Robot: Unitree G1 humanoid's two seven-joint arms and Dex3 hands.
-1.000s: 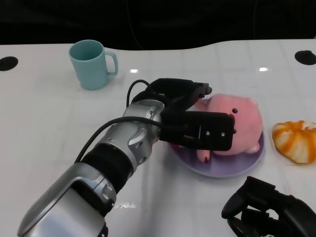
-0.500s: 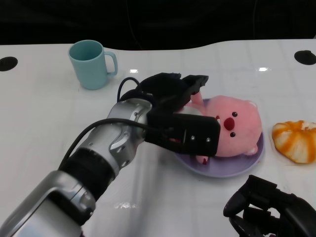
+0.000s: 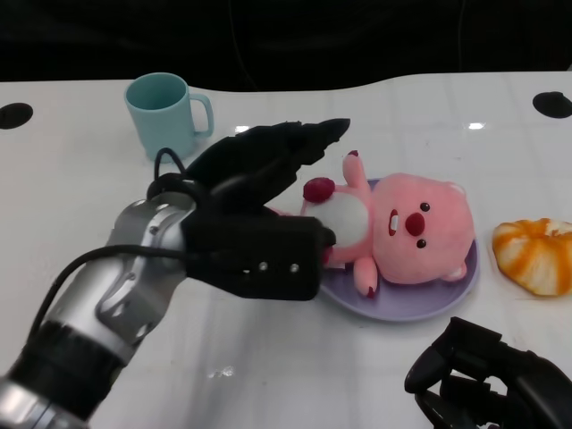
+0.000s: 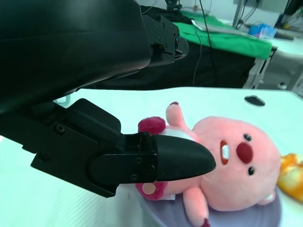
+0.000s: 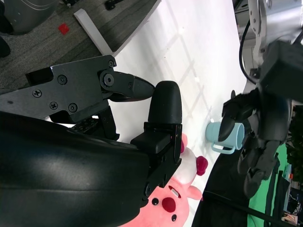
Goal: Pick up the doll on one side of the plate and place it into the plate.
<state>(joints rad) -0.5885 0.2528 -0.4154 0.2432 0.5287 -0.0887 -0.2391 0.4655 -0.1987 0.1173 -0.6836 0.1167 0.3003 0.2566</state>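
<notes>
Your pink doll point(image 3: 407, 232) lies on its back in the purple plate point(image 3: 429, 299) on the white desk point(image 3: 89, 206). Your left robot hand point(image 3: 259, 214) hovers beside it, fingers spread wide and holding nothing. Your right robot hand point(image 3: 487, 375) rests near the plate, fingers curled in, empty.

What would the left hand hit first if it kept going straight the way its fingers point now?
Probably the pink doll lying in the purple plate: the left hand points toward it, fingers spread just beside its belly, though height above it is unclear.
</notes>
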